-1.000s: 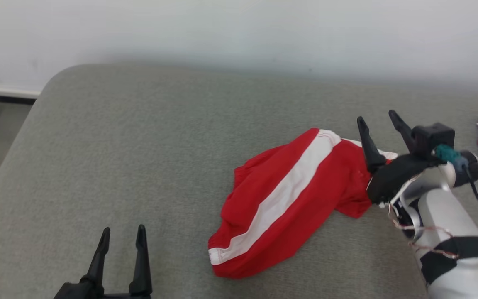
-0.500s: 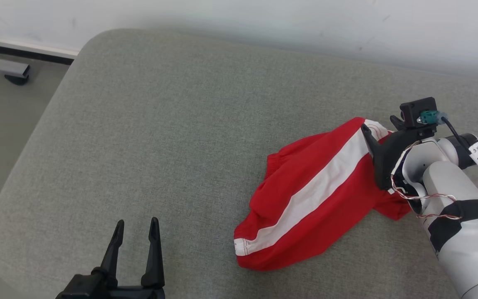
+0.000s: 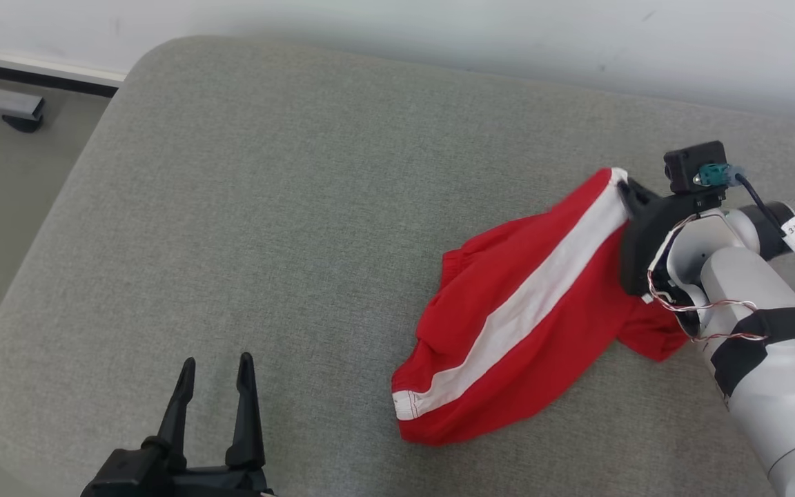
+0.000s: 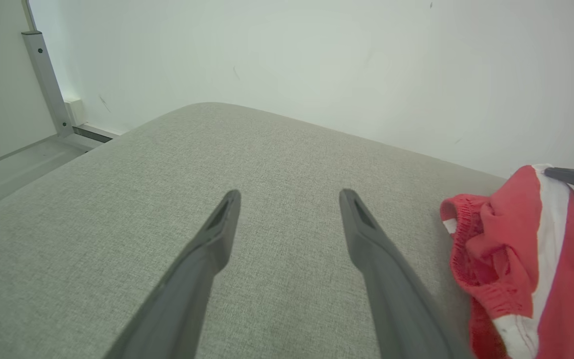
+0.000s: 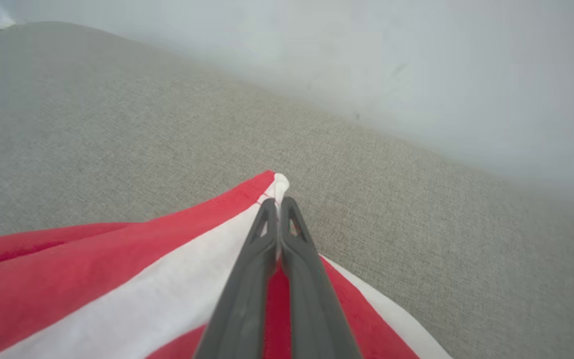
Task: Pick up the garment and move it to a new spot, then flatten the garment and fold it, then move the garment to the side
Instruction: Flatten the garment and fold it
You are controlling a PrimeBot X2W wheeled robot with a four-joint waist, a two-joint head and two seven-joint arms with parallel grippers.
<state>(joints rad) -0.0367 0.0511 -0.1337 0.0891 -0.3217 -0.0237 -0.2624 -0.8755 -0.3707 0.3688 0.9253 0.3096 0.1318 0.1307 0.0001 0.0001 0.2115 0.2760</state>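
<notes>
The red-and-white shorts (image 3: 508, 331) are thin matt cloth, softly creased. The cushion (image 3: 266, 207) is coarse grey woven fabric. Both the left gripper (image 3: 217, 366) and right gripper (image 5: 279, 202) look like dark matt plastic — the right forearm (image 3: 770, 373) is a smooth, slightly glossy pale shell.

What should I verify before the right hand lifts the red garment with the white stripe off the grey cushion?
1. Grip: the right hand is shut on a corner of the red fabric garment with white stripe: ok.
2. How many cloth layers are caught: cannot tell.
3. The left hand is open and apart from the garment: ok.
4. Room on the grey fabric cushion for a new spot: ok.
5. Garment lies flat: not ok, it is bunched.
</notes>
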